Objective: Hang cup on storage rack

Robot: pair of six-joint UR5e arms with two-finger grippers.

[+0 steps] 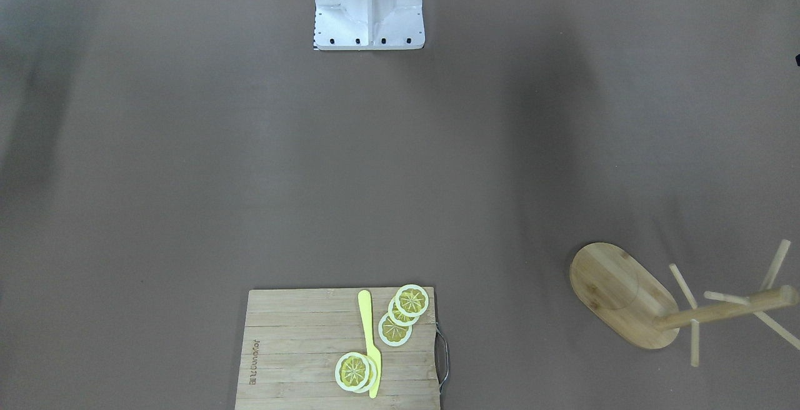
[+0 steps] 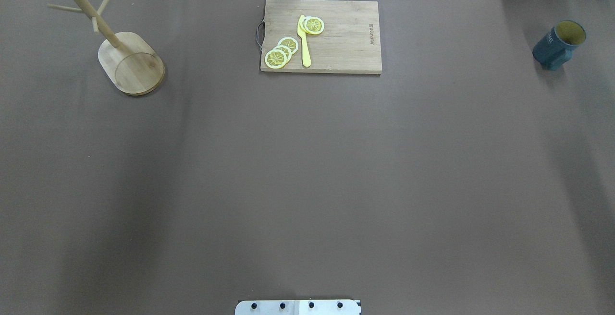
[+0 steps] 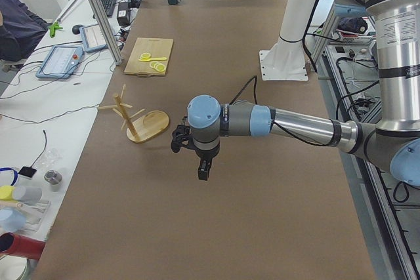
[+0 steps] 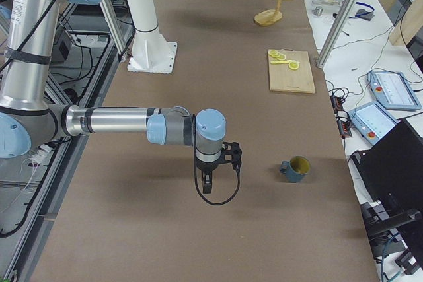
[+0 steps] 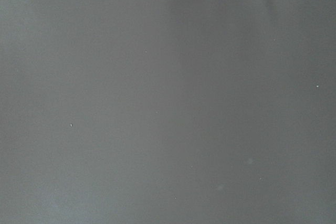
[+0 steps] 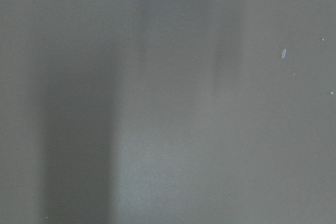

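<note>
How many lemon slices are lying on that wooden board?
5 lemon slices on the cutting board: three overlap in a row beside the yellow knife; two overlap at its other end. Others could hide underneath.

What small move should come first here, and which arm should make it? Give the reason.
Probably swing the right gripper toward the cup. The cup stands upright and untouched on the robot's right, nearer that gripper, while the empty storage rack sits far off on the left.
</note>
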